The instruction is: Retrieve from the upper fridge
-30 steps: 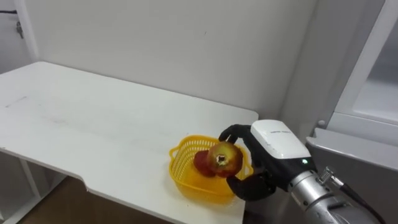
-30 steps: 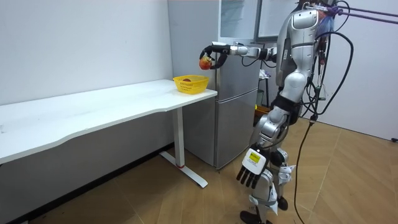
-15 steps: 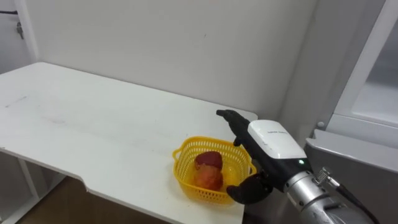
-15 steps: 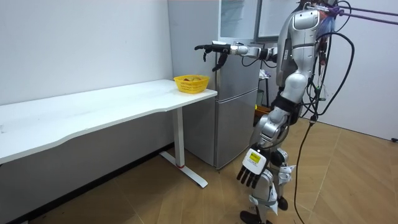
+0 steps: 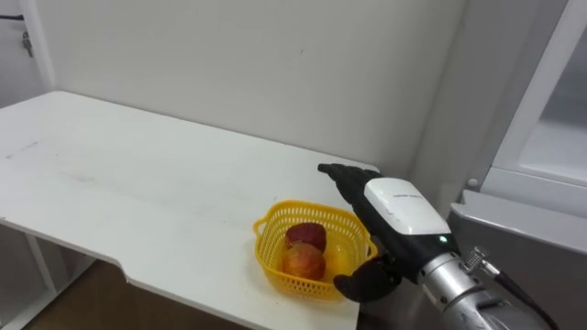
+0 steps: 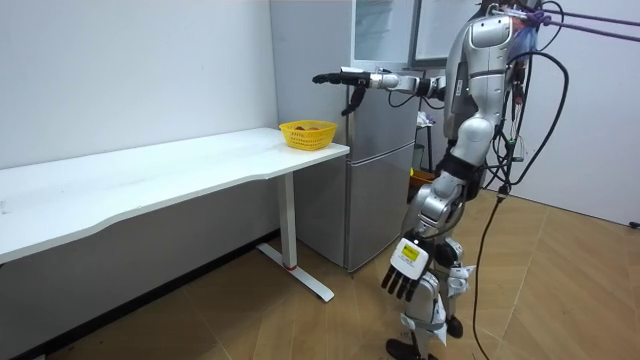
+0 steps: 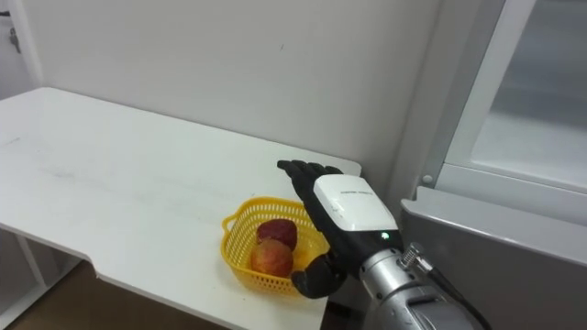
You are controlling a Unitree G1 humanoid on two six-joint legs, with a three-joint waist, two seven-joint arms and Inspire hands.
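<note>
A yellow basket (image 5: 272,264) of open plastic mesh sits on a white table (image 5: 138,183), close to the table's right end and front edge. Two round fruits lie inside it, touching each other: a red fruit (image 5: 308,236) towards the back and an orange-red fruit (image 5: 304,263) in front of it, nearer the robot. Both rest on the basket's floor, and neither is held by anything. The robot's right hand (image 5: 400,211) reaches in from the lower right and hangs in the air over the basket's right rim, above the fruit and not touching it. Its palm is turned sideways and its white back cover faces the camera. Its dark fingers (image 5: 336,172) are stretched out straight and close together, pointing towards the wall, while the thumb (image 5: 363,280) curves loosely underneath; the hand holds nothing. Faint print on the white cover is too small to read (a small green light glows near the wrist). In the room view the robot stands upright beside a grey fridge (image 6: 385,190) that is just beside the table's end, with its right arm held out level over the basket. Its left hand (image 6: 405,271) hangs low by its leg, fingers relaxed and pointing down.
</note>
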